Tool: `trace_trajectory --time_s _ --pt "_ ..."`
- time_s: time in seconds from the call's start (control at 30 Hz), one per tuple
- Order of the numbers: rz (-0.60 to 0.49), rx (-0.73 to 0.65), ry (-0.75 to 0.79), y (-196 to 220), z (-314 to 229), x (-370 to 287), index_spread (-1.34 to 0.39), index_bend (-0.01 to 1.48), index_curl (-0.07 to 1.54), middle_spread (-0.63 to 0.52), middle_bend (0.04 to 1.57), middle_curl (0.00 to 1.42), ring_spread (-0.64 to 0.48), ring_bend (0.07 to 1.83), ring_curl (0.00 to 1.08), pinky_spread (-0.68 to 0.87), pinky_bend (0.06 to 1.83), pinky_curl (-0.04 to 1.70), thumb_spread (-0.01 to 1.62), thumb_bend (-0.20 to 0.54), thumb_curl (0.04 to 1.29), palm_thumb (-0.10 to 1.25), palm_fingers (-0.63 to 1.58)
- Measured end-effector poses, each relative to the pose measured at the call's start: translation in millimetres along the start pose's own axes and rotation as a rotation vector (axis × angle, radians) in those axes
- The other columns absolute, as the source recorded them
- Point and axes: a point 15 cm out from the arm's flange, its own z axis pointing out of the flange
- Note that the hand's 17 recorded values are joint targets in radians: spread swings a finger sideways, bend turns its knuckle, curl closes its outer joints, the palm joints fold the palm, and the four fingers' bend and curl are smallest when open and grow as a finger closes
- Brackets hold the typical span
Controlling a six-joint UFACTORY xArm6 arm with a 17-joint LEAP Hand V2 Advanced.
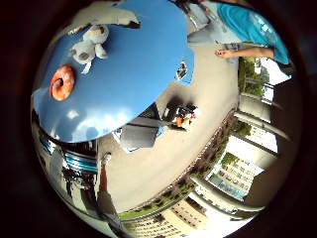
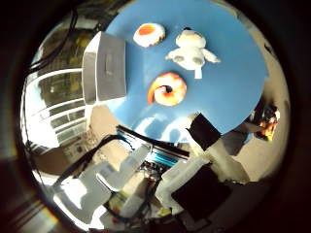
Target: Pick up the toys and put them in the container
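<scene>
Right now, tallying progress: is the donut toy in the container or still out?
Out. The donut toy lies on the blue table, apart from the white container.

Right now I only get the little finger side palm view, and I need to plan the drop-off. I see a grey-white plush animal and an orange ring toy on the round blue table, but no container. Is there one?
Observer: Yes, a white rectangular container stands at the edge of the blue table.
Operator: Any toy I'm missing?
Observer: One. A fried-egg toy, white with an orange yolk, lies on the table near the container, not touching it.
Operator: Is the hand carrying anything?
Observer: No. The white and black hand is off the table's edge, fingers extended, holding nothing.
</scene>
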Motion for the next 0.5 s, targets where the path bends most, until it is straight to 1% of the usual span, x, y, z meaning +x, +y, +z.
trace_trajectory --time_s 0.23,0.4,0.5 --pt "-0.060 0.003 0.024 -28 0 -17 -0.15 0.16 0.26 0.09 0.17 0.32 0.28 0.34 0.32 0.41 0.63 0.19 1.18 -0.025 0.33 0.64 0.06" --pt "-0.127 -0.015 0.131 -65 17 -10 -0.15 0.16 0.25 0.09 0.17 0.32 0.27 0.34 0.32 0.41 0.63 0.19 1.17 -0.031 0.33 0.62 0.07" --pt "-0.143 -0.057 0.176 -74 32 -4 -0.15 0.16 0.25 0.08 0.18 0.32 0.27 0.34 0.32 0.42 0.62 0.19 1.16 -0.033 0.33 0.61 0.06"
